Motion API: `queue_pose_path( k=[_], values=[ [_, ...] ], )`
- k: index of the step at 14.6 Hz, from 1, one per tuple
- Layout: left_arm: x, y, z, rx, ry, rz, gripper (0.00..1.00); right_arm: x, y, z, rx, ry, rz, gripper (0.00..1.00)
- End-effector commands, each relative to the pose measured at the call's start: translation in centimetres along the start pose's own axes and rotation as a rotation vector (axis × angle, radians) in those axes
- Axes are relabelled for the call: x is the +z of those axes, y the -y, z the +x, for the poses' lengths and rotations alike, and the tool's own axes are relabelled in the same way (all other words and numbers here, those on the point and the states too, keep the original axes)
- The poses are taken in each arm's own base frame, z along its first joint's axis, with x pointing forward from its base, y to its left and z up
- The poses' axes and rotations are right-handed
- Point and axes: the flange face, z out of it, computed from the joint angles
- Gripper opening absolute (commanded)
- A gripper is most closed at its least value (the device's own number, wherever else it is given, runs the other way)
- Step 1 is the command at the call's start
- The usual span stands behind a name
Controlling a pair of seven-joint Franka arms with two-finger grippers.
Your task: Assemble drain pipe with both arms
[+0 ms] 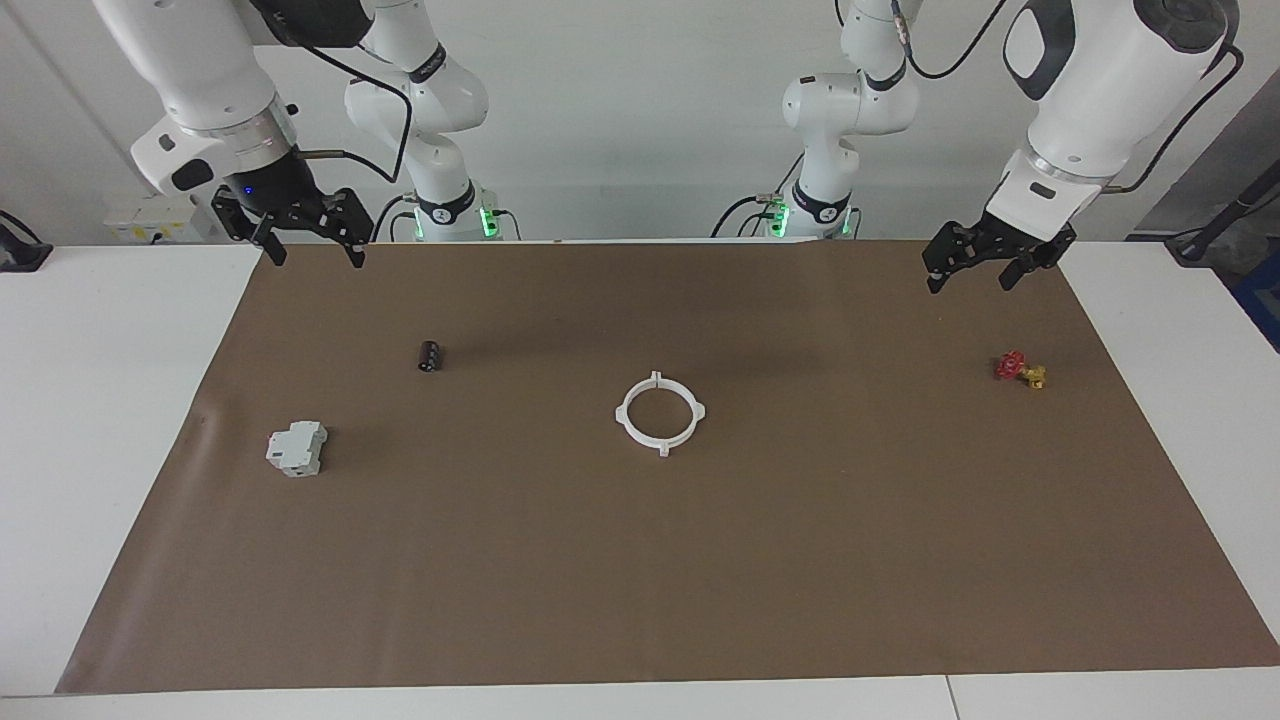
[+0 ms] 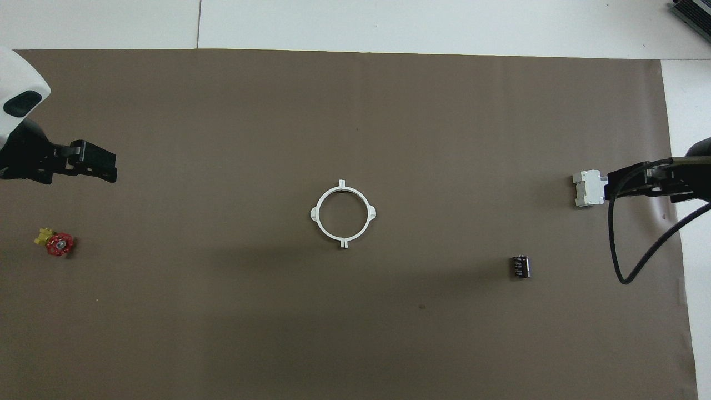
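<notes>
Two white jointed robot arms are standing at one long edge of a white table (image 1: 120, 420) that is carrying a brown paper mat (image 1: 640, 560).

Nearest the robots, both arms are waiting, raised above the mat's near edge. The left end effector (image 1: 972, 275) is hanging over the mat's corner at the left arm's end of the table, its two black fingers spread apart and gripping nothing. The right end effector (image 1: 312, 250) is hanging over the mat at the right arm's end, its fingers likewise spread wide and empty.

A little farther out, a small red-and-yellow valve (image 1: 1020, 370) is lying on the mat at the left arm's end. At about the same depth, toward the right arm's end, a small black cylinder (image 1: 430, 356) is lying on its side.

Farther out again, the drain pipe is lying flat at the middle of the mat, well apart from both end effectors. Its two thin white half-ring pieces are sitting joined as one closed ring, with small tabs sticking out around the rim.

Farthest from the robots, a grey-white boxy block (image 1: 297, 448) is resting on the mat toward the right arm's end, well apart from the ring.
</notes>
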Motion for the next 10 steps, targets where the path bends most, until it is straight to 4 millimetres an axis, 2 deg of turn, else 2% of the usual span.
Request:
queue_pose_path(
  k=[1,10],
  values=[
    [0.2,-0.13,0.21,0.006,-0.045,-0.012,1.0,-0.34,-0.38,-0.31,-0.016,-0.01,0.012,1.0],
    [0.17,-0.3,0.22,0.002,-0.044,-0.012,1.0,-0.34,-0.38,-0.31,-0.016,-0.01,0.012,1.0]
  ],
)
